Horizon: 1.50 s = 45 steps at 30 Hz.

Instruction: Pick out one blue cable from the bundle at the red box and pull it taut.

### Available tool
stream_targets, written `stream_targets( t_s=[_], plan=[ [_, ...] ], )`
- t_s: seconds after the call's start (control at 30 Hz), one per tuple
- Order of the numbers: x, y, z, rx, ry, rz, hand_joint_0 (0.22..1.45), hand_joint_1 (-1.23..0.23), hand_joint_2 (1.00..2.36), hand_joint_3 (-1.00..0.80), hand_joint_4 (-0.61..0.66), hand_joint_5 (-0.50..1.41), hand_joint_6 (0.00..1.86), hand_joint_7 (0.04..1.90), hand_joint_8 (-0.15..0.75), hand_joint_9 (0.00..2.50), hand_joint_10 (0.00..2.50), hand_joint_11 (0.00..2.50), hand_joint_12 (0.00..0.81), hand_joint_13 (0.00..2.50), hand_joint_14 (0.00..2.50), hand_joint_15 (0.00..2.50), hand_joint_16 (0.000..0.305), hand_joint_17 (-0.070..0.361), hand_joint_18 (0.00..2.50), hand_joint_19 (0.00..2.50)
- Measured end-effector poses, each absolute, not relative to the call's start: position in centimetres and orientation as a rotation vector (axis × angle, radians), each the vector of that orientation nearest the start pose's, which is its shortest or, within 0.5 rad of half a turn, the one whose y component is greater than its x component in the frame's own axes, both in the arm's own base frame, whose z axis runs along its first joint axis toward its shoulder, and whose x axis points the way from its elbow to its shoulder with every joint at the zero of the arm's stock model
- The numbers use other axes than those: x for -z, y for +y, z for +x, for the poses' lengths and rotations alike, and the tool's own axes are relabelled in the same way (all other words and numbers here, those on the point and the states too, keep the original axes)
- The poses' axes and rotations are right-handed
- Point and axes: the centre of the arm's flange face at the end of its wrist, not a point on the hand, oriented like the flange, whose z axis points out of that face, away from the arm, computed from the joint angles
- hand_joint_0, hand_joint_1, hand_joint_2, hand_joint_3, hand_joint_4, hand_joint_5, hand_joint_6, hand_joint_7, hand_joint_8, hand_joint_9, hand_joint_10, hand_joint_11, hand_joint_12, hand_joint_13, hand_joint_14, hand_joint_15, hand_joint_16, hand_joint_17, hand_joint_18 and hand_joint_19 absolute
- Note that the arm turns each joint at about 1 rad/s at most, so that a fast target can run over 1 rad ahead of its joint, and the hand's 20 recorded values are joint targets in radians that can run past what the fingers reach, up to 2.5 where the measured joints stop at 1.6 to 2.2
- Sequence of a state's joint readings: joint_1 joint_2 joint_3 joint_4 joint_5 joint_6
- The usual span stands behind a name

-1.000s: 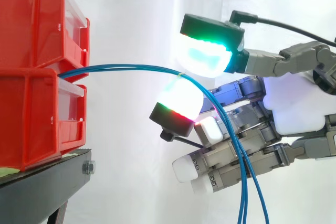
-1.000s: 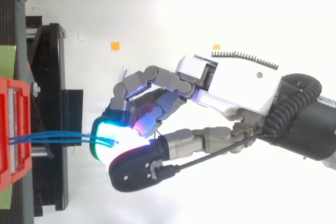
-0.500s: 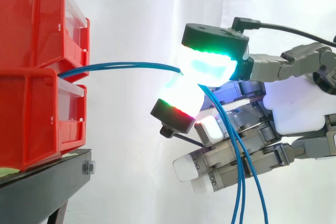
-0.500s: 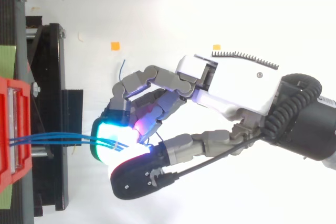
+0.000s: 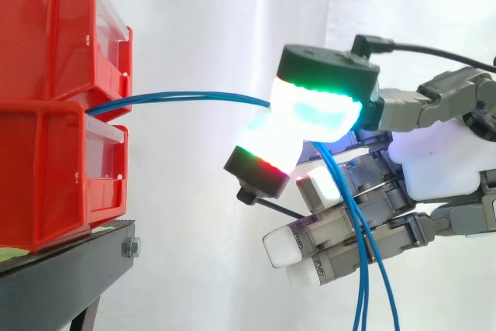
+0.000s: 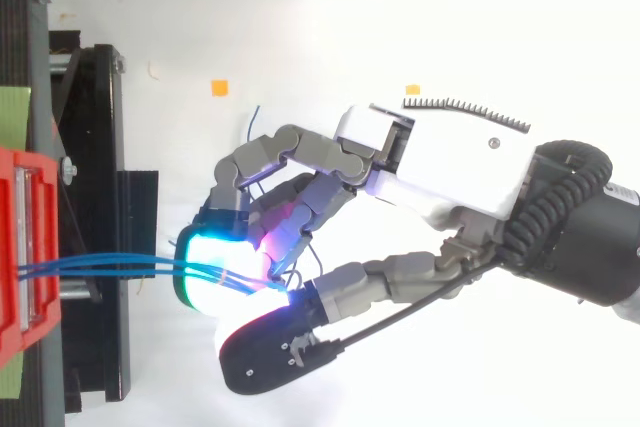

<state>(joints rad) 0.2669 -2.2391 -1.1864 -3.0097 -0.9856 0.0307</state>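
A bundle of thin blue cables [image 5: 194, 98] comes out between the two stacked red bins [image 5: 46, 176] and runs right in a shallow arc to my hand [image 5: 434, 153]. A glowing cyan-green pad from above and a white-red pad from below press together on the cables, pinching them. Past the pinch the cables hang down [image 5: 363, 269] over the curled lower fingers [image 5: 310, 238]. From above, the cables [image 6: 110, 265] lead from the red bin [image 6: 25, 247] to the glowing pads, and the hand [image 6: 450, 162] reaches in from the right. How many cables are in the pinch is hidden by the pads.
The bins stand on a black stand [image 5: 62, 269] at the left, seen from above as a dark frame [image 6: 95, 197]. A white curtain hangs behind. Two small orange marks [image 6: 220, 88] lie on the white surface beyond the hand.
The upper pad has come down onto the lower pad, closing the gap over the cables. The cable arc has flattened and the loose end above the fingers has shifted.
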Motion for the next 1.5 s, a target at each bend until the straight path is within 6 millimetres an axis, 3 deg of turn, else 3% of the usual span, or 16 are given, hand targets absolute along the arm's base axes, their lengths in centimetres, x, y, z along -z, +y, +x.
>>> stream_targets(
  t_s=[0.2, 0.23, 0.7, 1.17, 1.5],
  plan=[
    [-27.5, 0.47, 73.14, -0.88, 1.077, 1.416, 0.55, -0.81, 1.0, -0.5, 0.05, -0.14, 0.95, 0.98, 0.293, 1.16, 0.02, 0.69, 0.24, 0.94, 0.01, 0.38, 0.024, 0.053, 0.64, 0.41],
    [-27.51, 0.48, 73.15, -0.88, 1.077, 1.416, 0.53, -0.75, 1.0, -0.5, 0.05, -0.14, 0.95, 0.95, 0.302, 1.16, 0.02, 0.68, 0.247, 0.94, 0.01, 0.37, 0.025, 0.056, 0.64, 0.4],
    [-27.56, 0.47, 73.15, -0.881, 1.076, 1.415, 0.58, -0.62, 1.0, -0.5, 0.02, -0.12, 0.93, 1.11, 0.299, 1.22, 0.02, 0.68, 0.224, 0.94, 0.01, 0.38, 0.021, 0.047, 0.6, 0.44],
    [-27.57, 0.47, 73.15, -0.881, 1.076, 1.415, 0.59, -0.54, 1.0, -0.5, 0.03, -0.12, 0.92, 1.01, 0.293, 1.2, 0.02, 0.68, 0.217, 0.9, 0.01, 0.39, 0.019, 0.044, 0.5, 0.47],
    [-27.56, 0.47, 73.15, -0.881, 1.076, 1.415, 0.58, -0.53, 1.02, -0.27, 0.02, -0.11, 0.91, 0.98, 0.309, 1.21, 0.02, 0.69, 0.213, 0.86, 0.01, 0.39, 0.019, 0.044, 0.44, 0.51]
  ],
)
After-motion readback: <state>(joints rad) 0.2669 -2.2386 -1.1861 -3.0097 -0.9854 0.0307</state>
